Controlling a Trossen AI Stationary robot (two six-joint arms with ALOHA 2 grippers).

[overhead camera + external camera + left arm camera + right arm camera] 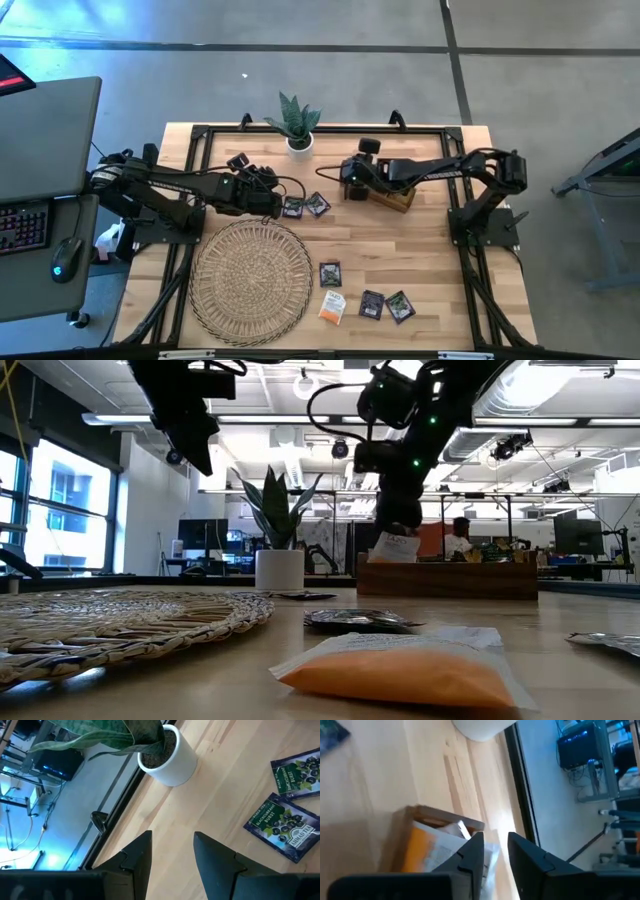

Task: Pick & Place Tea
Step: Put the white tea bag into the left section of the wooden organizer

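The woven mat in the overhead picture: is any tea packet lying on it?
No. The woven mat is bare; the tea packets lie on the wooden table beside it.

Grey concrete floor (300, 60) around the table, crossed by dark seams. Dark desk (45, 180) to the left in the high view, carrying a keyboard (22, 226) and a mouse (66, 257). Beyond the table: open office, tall bright windows (55, 510), white ceiling with strip lights (300, 420) and ducts, rows of monitors (205, 535), one person (460, 537) seated far off.
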